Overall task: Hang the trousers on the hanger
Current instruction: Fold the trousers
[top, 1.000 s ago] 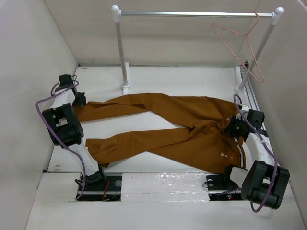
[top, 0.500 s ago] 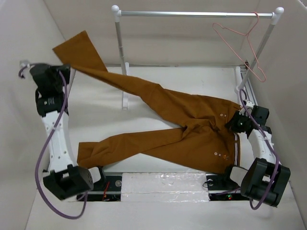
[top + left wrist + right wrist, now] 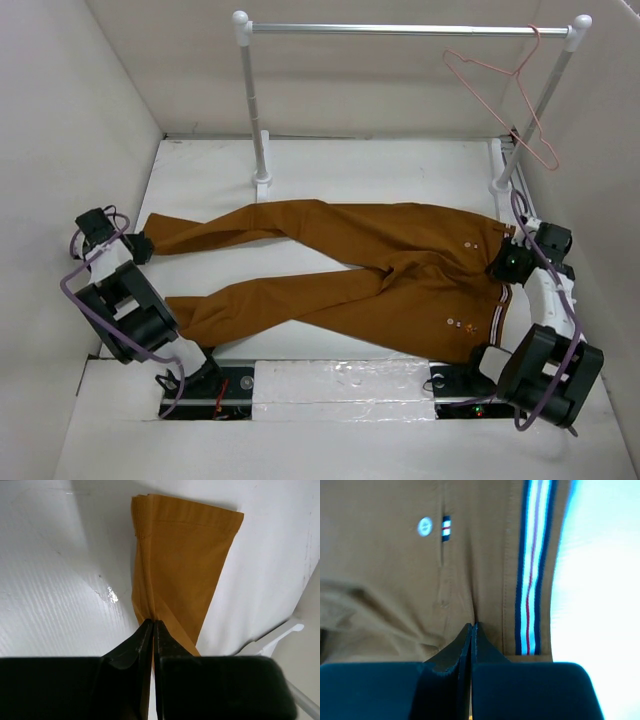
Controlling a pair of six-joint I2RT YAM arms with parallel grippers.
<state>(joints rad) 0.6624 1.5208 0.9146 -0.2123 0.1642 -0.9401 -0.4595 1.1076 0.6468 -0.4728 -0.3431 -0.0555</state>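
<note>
Half a second back the left arm was up high at the back-left, flinging one trouser leg into the air. Now it is low again, and the trousers lie flat on the table with both legs stretched leftward and the waist at the right. The far leg looks straighter than it did a second ago, so I'd say that was a shake-out to smooth the cloth. That is preparation only: the pink hanger hangs untouched on the silver rail at the back right, well apart from the trousers.

The left gripper sits at the end of the far leg. In its own camera the fingers are pressed together with a fold of the brown cloth nipped between them, and the cuff lies on the white surface beyond.

The right gripper is at the waist. Its fingers are likewise squeezed together on the fabric, just beside the striped waistband lining, with a small light button nearby.
</note>
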